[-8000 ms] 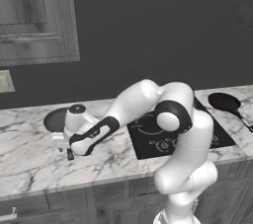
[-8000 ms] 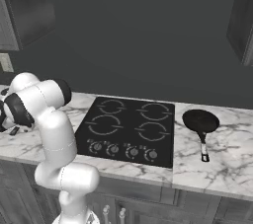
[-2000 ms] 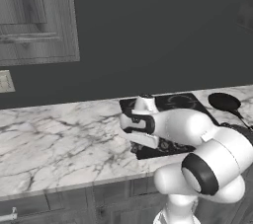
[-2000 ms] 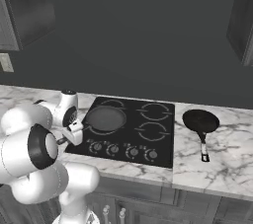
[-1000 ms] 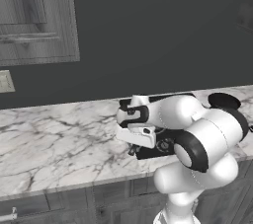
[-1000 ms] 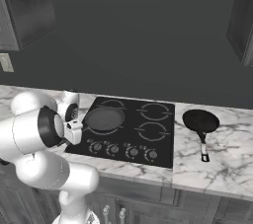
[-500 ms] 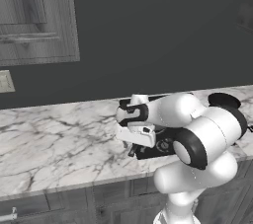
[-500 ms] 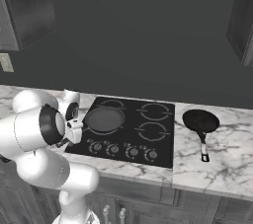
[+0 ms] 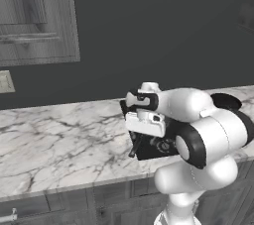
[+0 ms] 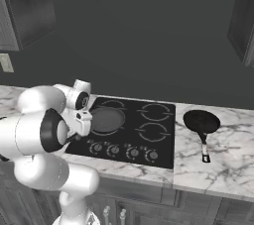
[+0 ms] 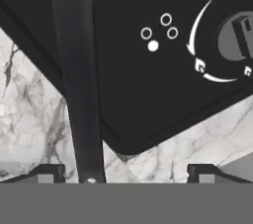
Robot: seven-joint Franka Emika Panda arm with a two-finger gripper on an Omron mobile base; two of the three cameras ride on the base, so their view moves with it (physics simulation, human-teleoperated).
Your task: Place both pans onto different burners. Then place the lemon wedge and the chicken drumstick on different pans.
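The gripper (image 11: 126, 171) is seen with its jaws spread wide, the two dark fingertips (image 11: 47, 172) standing far apart at the bottom of the hand view. Nothing is held between them. The long thin dark handle (image 11: 79, 85) of the wider pan passes just inside the left fingertip and runs up across the picture, over the rounded front corner of the black cooktop (image 11: 148, 94) and the marble counter (image 11: 29, 114). One round knob (image 11: 237, 38) with its white markings is seen near the right edge.

In the right base view the wider pan (image 10: 106, 119), grey inside, is set on the front left burner (image 10: 97, 131), just beside the white hand. The smaller black pan (image 10: 201, 121) is lying on the marble to the right of the cooktop, its handle pointing toward the counter's front edge. In the left base view that black pan (image 9: 225, 101) is partly hidden behind the arm. The lemon wedge and the drumstick cannot be made out.
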